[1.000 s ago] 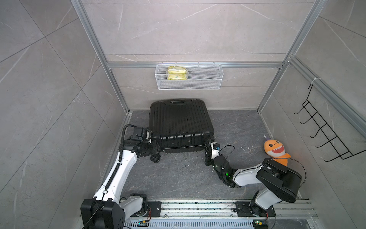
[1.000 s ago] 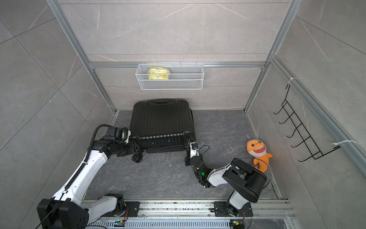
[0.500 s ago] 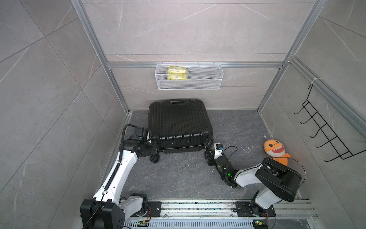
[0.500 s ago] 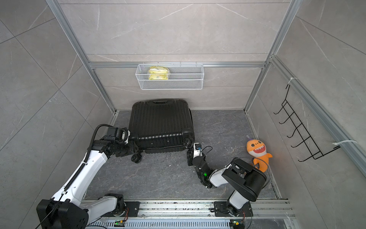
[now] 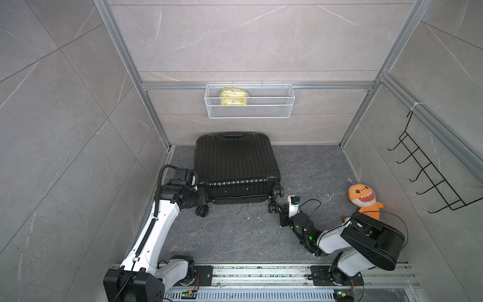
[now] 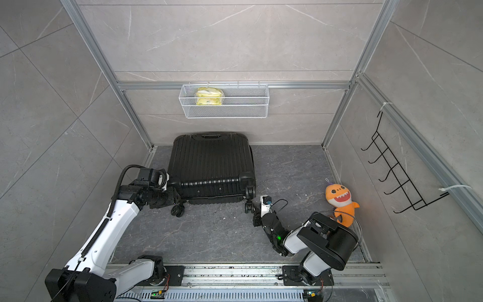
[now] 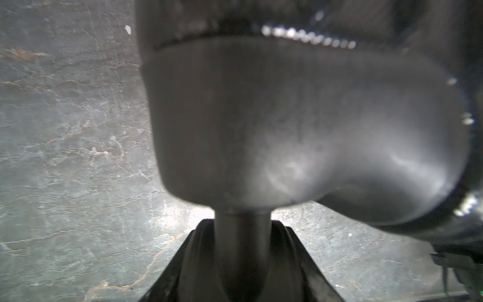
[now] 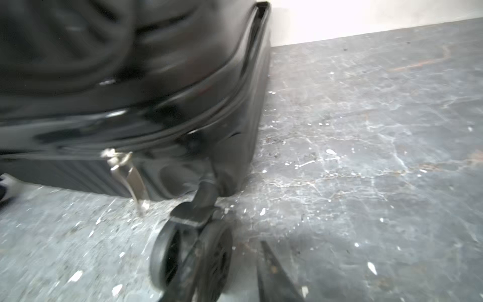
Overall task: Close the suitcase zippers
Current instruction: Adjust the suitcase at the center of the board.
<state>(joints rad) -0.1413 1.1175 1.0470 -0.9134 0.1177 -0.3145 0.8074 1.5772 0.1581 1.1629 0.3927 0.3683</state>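
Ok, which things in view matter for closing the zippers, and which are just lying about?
Job: suitcase; its zipper band; silvery pull tabs.
Lying about: orange shark plush; white wire basket holding a yellow packet; black hook rack.

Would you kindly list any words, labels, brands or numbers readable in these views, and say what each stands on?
None can be read.
The yellow packet in the wire basket may bear print, too small to read.
The suitcase shows no legible brand.
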